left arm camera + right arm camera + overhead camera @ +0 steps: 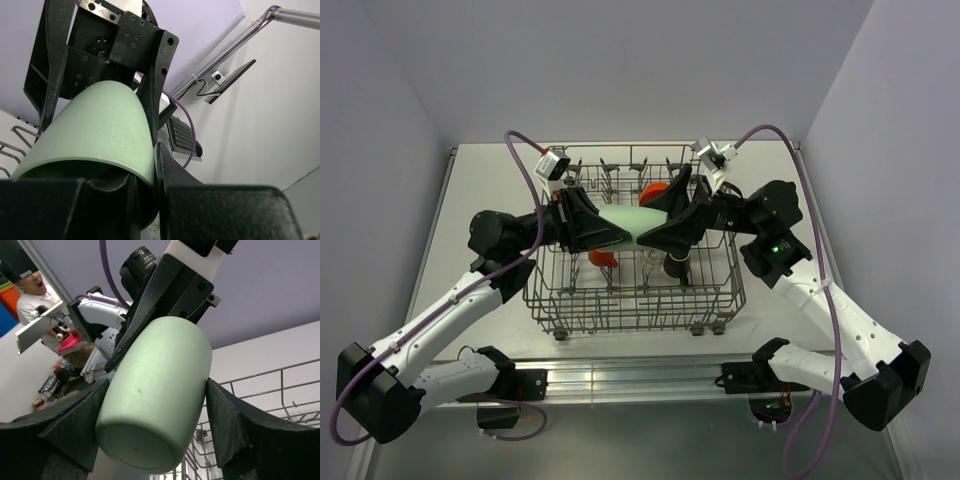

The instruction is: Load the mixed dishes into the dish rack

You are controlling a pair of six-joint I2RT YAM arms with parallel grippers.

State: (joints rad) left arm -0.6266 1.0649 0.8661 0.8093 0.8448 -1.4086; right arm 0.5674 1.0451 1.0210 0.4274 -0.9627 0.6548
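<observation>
The green cup (620, 219) is held in the air over the middle of the rack (635, 300), lying on its side, and both arms are at it at the same moment. The left gripper (612, 235) holds the open end. In the left wrist view one finger seems to be inside the mouth and the other finger (200, 200) outside, so the claw pinches the wall of the cup at the rim. The right gripper (653, 232) comes from the opposite side and takes the closed end. In the right wrist view the flat base of the cup faces the camera, and the two fingers (227, 425) stand on both sides of it, close to the cup's sides. So this claw is just closing on the cup.

In the top view the two grippers meet tip to tip above the rack. Under them, inside the rack, there is a bowl (655, 190) at the far side, an orange cup (603, 258) near the middle, and a dark mug (677, 266) right of it. The rack stands on the table (480, 200), between the two arms.
</observation>
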